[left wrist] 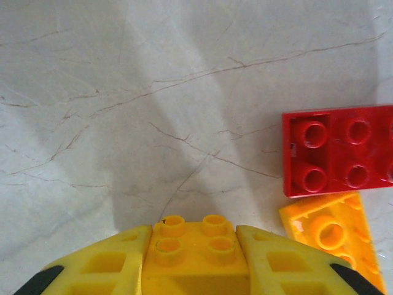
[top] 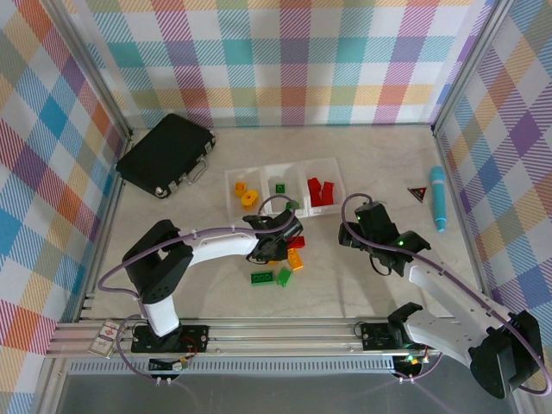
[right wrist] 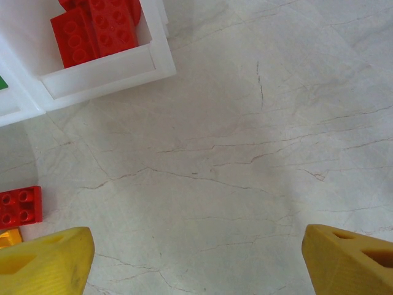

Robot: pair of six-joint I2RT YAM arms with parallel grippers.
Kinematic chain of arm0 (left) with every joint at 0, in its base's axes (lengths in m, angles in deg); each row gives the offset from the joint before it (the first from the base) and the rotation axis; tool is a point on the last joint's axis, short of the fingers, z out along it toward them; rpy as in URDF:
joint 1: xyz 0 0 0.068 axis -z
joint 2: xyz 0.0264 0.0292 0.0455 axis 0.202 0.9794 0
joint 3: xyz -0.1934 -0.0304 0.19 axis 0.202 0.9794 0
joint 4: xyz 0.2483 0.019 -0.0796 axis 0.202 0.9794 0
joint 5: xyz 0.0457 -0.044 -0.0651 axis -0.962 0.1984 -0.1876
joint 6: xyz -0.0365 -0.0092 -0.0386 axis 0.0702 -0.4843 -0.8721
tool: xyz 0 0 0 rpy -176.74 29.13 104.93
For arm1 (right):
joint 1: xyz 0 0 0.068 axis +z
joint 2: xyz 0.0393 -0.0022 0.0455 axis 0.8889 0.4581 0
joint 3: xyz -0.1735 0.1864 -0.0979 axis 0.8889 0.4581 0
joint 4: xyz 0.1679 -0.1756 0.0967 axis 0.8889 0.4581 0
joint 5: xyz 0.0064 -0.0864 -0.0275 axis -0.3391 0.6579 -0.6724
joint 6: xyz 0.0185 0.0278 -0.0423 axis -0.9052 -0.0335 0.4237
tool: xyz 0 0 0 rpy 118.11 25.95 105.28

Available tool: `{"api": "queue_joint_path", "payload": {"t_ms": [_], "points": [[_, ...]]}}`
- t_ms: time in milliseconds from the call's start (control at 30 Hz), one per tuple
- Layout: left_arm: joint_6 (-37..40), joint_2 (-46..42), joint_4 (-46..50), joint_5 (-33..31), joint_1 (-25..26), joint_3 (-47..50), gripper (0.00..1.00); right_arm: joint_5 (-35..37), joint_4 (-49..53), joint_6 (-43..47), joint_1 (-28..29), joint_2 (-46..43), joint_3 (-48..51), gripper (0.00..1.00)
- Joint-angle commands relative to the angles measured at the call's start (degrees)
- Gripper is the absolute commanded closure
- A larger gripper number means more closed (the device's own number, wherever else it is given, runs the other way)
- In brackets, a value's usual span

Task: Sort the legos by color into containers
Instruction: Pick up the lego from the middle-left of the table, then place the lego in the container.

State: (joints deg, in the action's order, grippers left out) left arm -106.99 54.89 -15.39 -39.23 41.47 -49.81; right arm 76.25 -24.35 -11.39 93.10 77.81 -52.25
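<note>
Yellow brick (left wrist: 195, 264) clamped in left hand (left wrist: 194, 232), low over counter (left wrist: 153, 92); red brick (left wrist: 338, 150) & orange brick (left wrist: 331, 236) lie just beside. Right hand (right wrist: 195, 255) spread open, empty, near tray (right wrist: 104, 70) corner w/ red bricks (right wrist: 98, 31) inside.

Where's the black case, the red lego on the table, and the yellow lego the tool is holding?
black case (top: 166, 153), top external view, middle of its lid.
red lego (left wrist: 336, 153), left wrist view, between its studs.
yellow lego (left wrist: 193, 236), left wrist view, between its four studs.
</note>
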Motion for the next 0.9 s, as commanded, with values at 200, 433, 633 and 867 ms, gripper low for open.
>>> {"api": "queue_joint_path", "payload": {"t_ms": [200,433,633,867], "points": [[0.89,-10.75,3.96,-4.82,-2.15,-0.37,0.86,-1.87,-1.63,1.55,-0.31,-0.97,0.69,0.12],[6.06,-15.49,6.07,-6.81,-12.50,-2.83,0.88,-4.99,-3.39,1.63,-0.30,-1.97,2.42,0.09],[11.13,-11.22,3.25,-4.83,-21.12,-8.72,0.91,-8.56,-4.48,0.59,-0.29,-2.20,4.43,0.09],[15.03,-0.67,-0.31,0.78,-27.50,-17.91,0.91,-10.18,-3.12,0.08,-0.31,-5.40,5.82,0.09]]}}
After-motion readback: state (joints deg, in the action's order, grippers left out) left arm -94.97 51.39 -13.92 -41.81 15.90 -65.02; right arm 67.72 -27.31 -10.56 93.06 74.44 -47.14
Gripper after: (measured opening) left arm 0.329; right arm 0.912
